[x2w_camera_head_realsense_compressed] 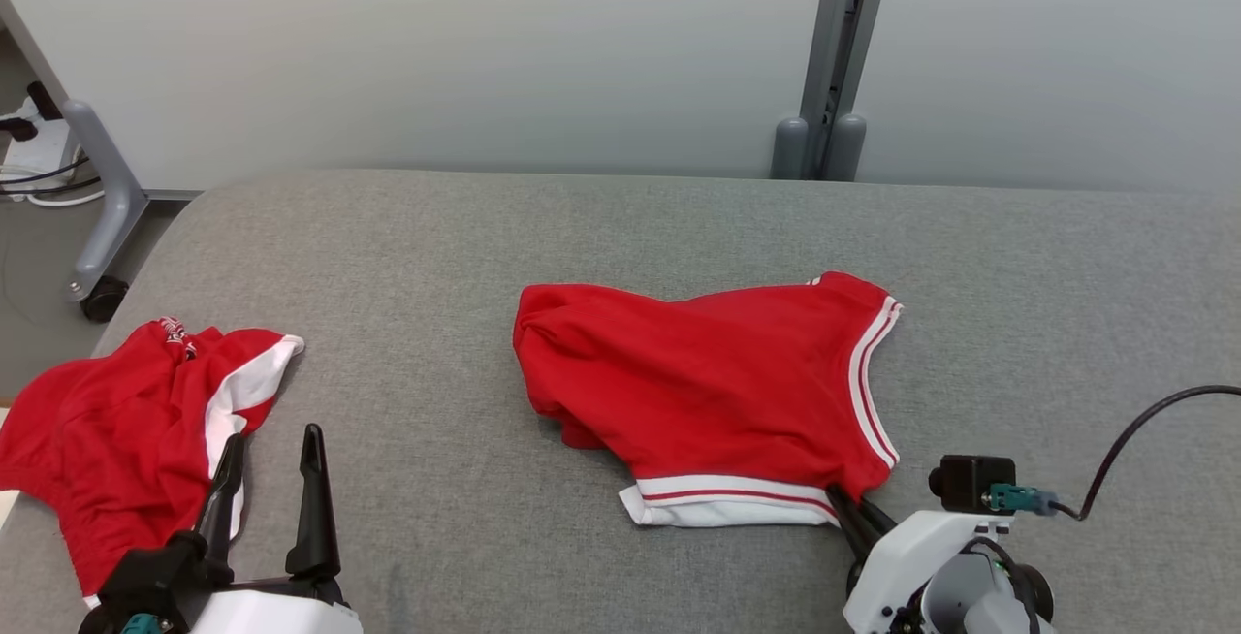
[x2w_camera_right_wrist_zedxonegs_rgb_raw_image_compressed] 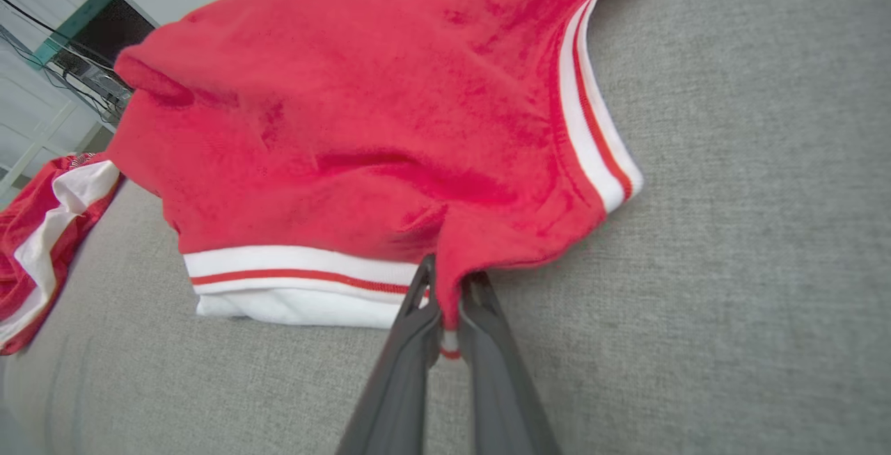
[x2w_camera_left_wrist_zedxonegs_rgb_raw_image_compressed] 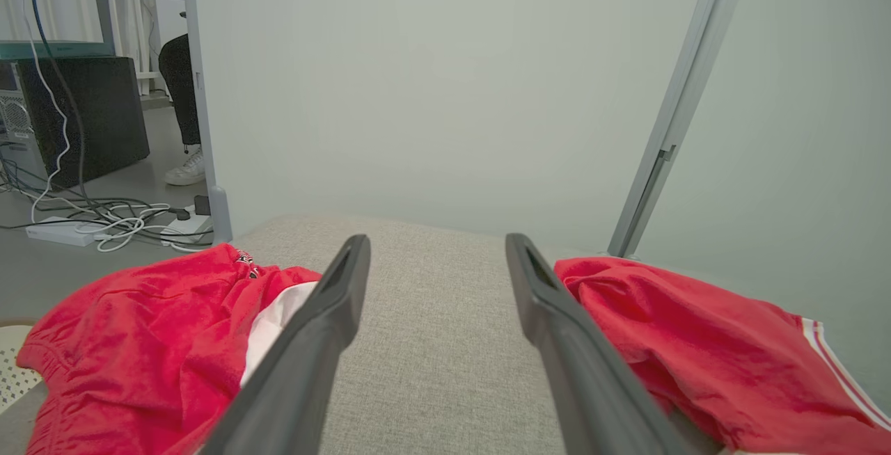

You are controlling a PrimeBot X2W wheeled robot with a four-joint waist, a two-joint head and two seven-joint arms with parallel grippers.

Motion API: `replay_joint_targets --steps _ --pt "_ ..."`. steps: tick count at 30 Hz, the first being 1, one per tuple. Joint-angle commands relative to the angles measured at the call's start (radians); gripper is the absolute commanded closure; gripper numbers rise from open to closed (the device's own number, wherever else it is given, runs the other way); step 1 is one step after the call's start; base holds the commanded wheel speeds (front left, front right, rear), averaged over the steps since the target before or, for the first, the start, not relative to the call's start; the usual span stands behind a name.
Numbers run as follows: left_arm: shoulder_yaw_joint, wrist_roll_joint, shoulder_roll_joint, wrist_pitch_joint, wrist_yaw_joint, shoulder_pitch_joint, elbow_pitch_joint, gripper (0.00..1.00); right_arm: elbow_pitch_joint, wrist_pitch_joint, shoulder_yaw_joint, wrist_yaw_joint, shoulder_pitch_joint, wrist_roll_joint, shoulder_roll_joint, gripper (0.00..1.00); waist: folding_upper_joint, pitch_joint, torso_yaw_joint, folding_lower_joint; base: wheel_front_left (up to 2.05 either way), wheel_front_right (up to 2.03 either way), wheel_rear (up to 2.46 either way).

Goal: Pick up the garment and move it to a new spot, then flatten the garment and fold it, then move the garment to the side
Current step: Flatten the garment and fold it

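on grey table (x2w_camera_head_realsense_compressed: 601,227), right pincer (x2w_camera_head_realsense_compressed: 842,501) clamping garment (x2w_camera_head_realsense_compressed: 717,382)

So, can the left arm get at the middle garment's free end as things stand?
Probably yes. The left gripper is open, and only bare table lies between it and the middle garment, whose near corner the right gripper pinches.

bare grey table (x2w_camera_head_realsense_compressed: 436,256) lies open between the middle garment (x2w_camera_head_realsense_compressed: 717,382) and the left garment (x2w_camera_head_realsense_compressed: 107,421); the far strip and right side are open too.
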Motion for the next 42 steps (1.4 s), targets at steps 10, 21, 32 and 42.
replay_joint_targets --steps 10,21,32,42 --pt "-0.006 -0.009 0.002 0.000 -0.007 -0.007 0.005 0.00 -0.184 -0.043 -0.082 0.000 -0.033 0.053 -0.098 1.00 0.0000 -0.005 -0.079 0.0000 0.00 0.00 0.00" --pt "-0.028 -0.019 0.003 0.000 -0.005 -0.021 0.018 0.00 -0.285 -0.007 -0.377 0.000 0.037 -0.100 -0.203 1.00 0.0000 0.002 -0.138 0.0000 0.00 0.00 0.00" --pt "-0.039 -0.014 0.002 0.000 -0.016 -0.039 0.035 0.00 -0.243 0.016 -0.609 0.000 0.103 -0.406 -0.091 0.71 0.0000 0.017 -0.140 0.0000 0.00 0.00 0.00" --pt "-0.029 -0.007 0.002 0.000 -0.017 -0.051 0.043 0.00 -0.304 0.016 -0.767 0.000 0.116 -0.598 -0.039 0.00 0.0000 0.016 -0.150 0.0000 0.00 0.00 0.00"
